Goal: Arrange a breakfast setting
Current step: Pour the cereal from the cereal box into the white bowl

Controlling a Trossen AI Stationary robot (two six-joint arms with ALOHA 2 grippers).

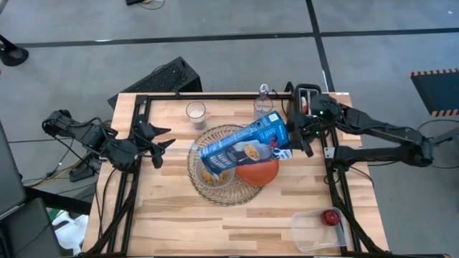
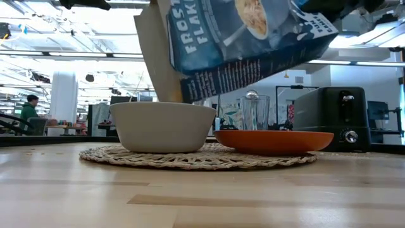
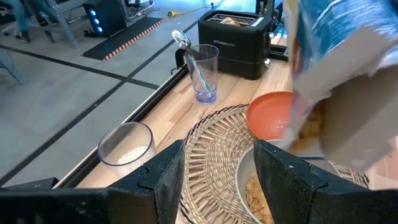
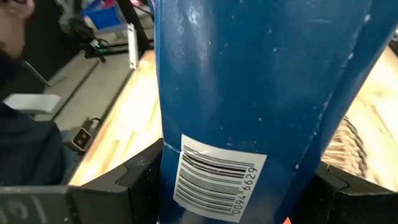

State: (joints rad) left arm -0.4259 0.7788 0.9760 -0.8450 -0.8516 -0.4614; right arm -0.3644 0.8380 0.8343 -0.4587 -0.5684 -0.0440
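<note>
My right gripper [image 1: 294,137] is shut on a blue-and-white cereal box [image 1: 247,147], tipped with its open end low over the pale grey bowl [image 2: 163,126]. Flakes fall from the box [image 3: 336,74] into the bowl [image 3: 249,186]. The bowl and the orange plate [image 1: 259,172] rest on the round woven mat [image 1: 229,195]. My left gripper [image 1: 166,137] is open and empty at the table's left, facing the mat; its wrist view shows it [image 3: 217,186]. The red apple [image 1: 330,216] lies in a clear tub. The metal spoon [image 3: 186,43] stands in a glass. No bagel shows plainly. My right gripper pinches the cereal box between its two fingers [image 4: 143,177], near the box's closed end, by the barcode [image 4: 217,183]. The fingers come from the table's right and lie across the box. The box is lifted clear and slopes down toward the bowl, open end lowest.
A black toaster [image 1: 308,97] stands at the far right, something brown in its slot [image 3: 233,20]. A glass with white at its bottom [image 1: 196,113] stands far left of the mat. The clear tub [image 1: 315,229] lies at the near right corner. Bare wood lies along the near edge.
</note>
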